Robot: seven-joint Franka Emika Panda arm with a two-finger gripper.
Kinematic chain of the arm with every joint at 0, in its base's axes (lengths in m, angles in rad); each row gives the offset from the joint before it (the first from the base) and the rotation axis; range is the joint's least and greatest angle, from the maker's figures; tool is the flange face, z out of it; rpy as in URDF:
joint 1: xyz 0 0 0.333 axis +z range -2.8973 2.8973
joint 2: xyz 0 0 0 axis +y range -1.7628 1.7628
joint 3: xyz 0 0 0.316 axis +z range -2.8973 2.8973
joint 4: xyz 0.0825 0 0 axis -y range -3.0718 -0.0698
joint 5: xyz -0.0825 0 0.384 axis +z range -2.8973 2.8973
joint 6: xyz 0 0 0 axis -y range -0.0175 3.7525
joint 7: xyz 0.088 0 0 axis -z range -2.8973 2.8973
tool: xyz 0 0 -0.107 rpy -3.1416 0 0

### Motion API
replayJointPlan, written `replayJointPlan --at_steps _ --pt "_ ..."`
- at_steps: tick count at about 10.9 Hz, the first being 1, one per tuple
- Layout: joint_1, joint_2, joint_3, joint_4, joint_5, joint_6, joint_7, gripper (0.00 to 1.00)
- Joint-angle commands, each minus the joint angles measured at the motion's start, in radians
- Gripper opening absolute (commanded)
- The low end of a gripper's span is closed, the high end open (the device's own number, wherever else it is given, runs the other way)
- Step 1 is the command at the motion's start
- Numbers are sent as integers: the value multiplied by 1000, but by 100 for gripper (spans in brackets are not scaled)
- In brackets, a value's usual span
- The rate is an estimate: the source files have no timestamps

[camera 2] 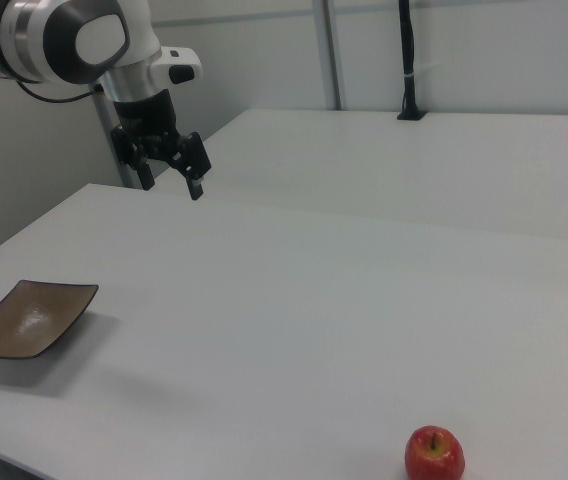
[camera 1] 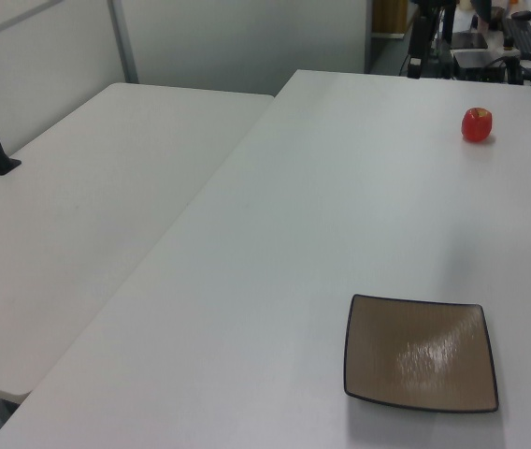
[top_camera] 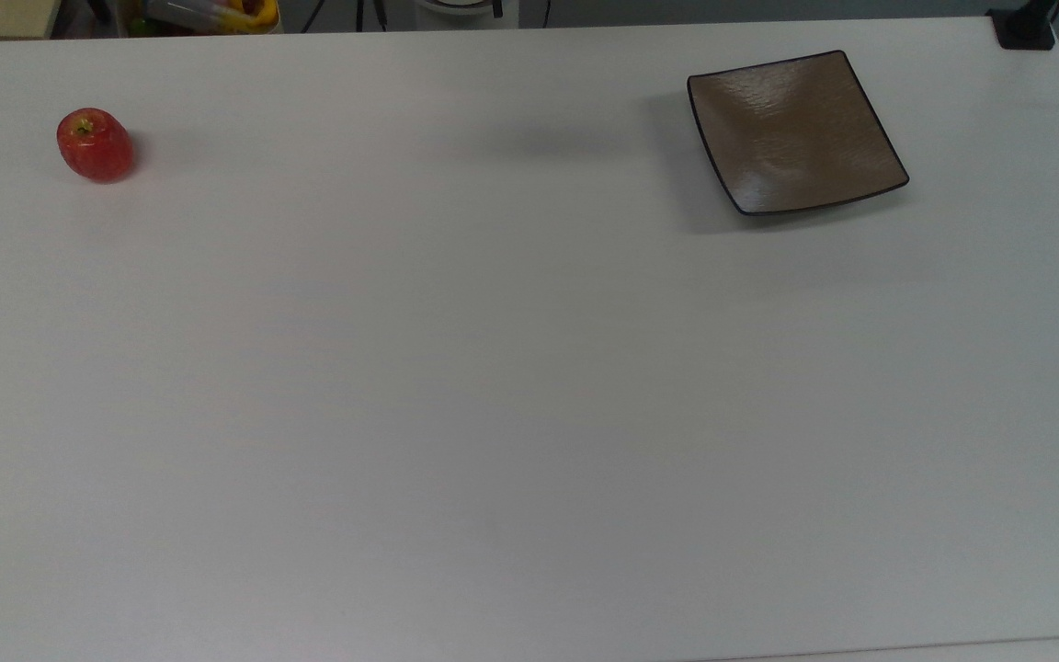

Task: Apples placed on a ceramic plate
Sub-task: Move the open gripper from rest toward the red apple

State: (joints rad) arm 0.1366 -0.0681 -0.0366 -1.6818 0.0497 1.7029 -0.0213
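A small red apple (top_camera: pixel 94 144) sits upright on the white table near the top view's left edge; it is also at the far right in the left view (camera 1: pixel 476 123) and at the bottom of the right view (camera 2: pixel 434 454). The square brown ceramic plate (top_camera: pixel 796 131) lies empty at the top view's upper right, low in the left view (camera 1: pixel 421 354) and at the right view's left edge (camera 2: pixel 26 318). My gripper (camera 2: pixel 171 183) hangs open in the air above the table, well apart from both, with nothing between its fingers.
The white table (top_camera: pixel 493 386) is wide and bare between apple and plate. A second white table (camera 1: pixel 88 215) adjoins it. A black pole with a clamp base (camera 2: pixel 407 60) stands on that second table. Clutter (top_camera: pixel 208 14) lies beyond the far edge.
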Motion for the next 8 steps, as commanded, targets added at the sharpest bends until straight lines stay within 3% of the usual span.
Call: replayJointPlan --at_steps 1,8 --pt "23 -15 -20 -15 -13 -2 -19 100" --pt "23 -18 -22 -13 -11 -9 -19 100"
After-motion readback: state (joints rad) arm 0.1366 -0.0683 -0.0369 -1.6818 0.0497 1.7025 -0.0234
